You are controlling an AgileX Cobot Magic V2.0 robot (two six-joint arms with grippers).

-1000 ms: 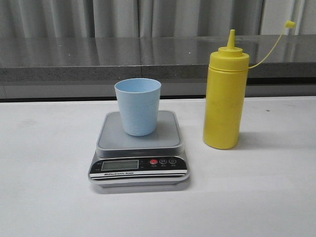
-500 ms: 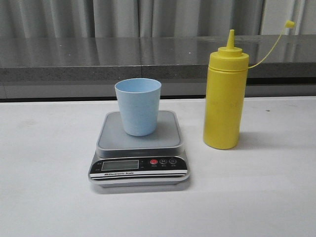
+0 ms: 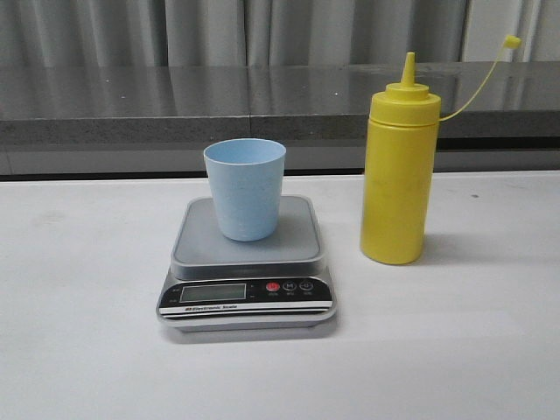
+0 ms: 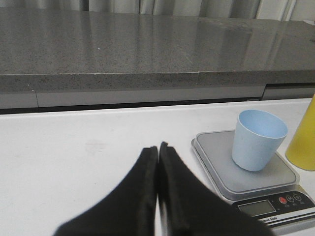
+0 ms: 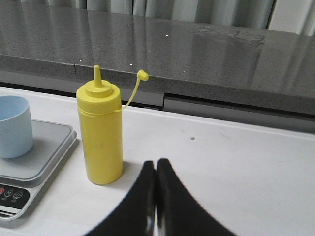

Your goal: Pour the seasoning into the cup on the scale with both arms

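Both grippers are clamped fully together with nothing between the fingers. The left gripper [image 4: 158, 147] shows as two smooth black tapered fingers pressed flat against each other, tips hanging over bare table, well short of the scale [image 4: 244, 169]. Same deal with the right gripper [image 5: 156, 162]: fingers pinched closed, empty, sitting near the bottle [image 5: 100, 133] but not touching it.

From the front view neither arm is visible at all. The cup [image 3: 245, 188] stands upright on the scale's [image 3: 247, 262] platform, toward the back of it. It's a light blue plastic tumbler, tapered, no handle, with a faintly speckled matte look. The scale has a flat, silver-grey square platform with rounded corners, plus a glossy black front strip carrying a grey LCD, one red button and two dark ones. Can't read anything on the display.

The bottle [image 3: 398, 171] stands upright on the table [image 3: 87, 350] just to the right of the scale, not touching it. It's a tall yellow plastic cylinder with a pointed nozzle, and its little cap [image 3: 513, 41] dangles off a thin curved tether. The table is plain white and matte, and behind it runs a dark grey speckled stone ledge [image 3: 175, 105].
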